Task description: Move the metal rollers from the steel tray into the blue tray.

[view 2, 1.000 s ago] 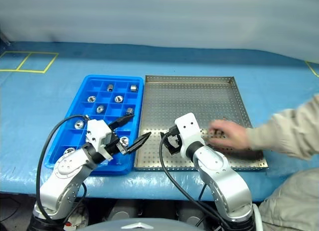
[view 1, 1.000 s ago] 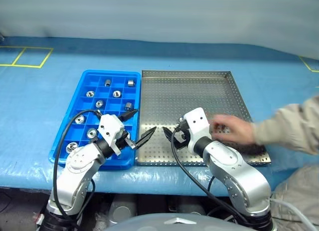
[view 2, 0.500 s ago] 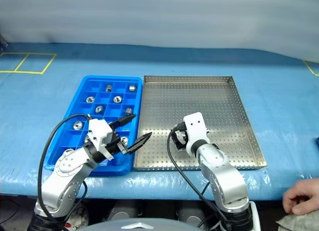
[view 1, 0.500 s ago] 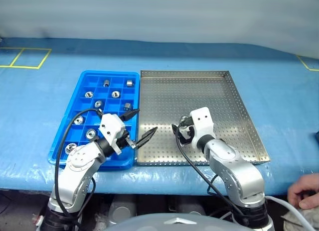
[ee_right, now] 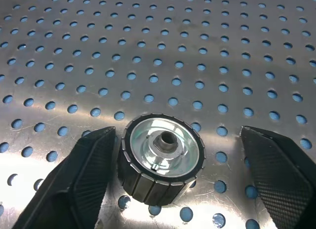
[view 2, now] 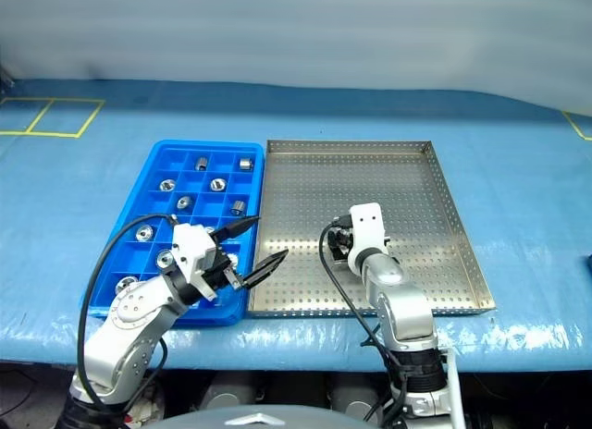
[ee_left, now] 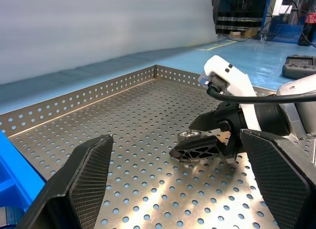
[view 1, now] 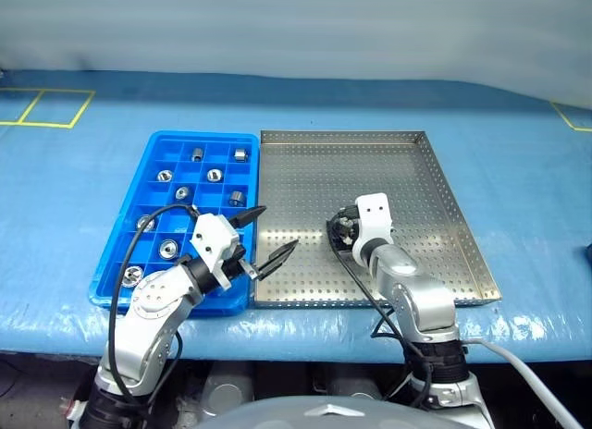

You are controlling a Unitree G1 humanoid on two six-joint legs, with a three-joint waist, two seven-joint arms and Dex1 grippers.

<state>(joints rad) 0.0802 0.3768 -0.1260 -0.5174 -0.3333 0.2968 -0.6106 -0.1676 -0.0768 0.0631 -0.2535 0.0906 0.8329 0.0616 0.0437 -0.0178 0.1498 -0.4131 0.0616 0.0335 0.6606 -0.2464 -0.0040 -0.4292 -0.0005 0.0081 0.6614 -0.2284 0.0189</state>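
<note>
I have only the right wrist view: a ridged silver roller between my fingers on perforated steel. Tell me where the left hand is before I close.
Observer: The left hand hangs open over the seam between the bright blue plastic compartment tray and the perforated steel tray, apart from your right hand.
Operator: Now give me the way to the drop-off.
Observer: The blue tray lies against the steel tray's left edge. Several shiny metal rollers already sit in its compartments.
</note>
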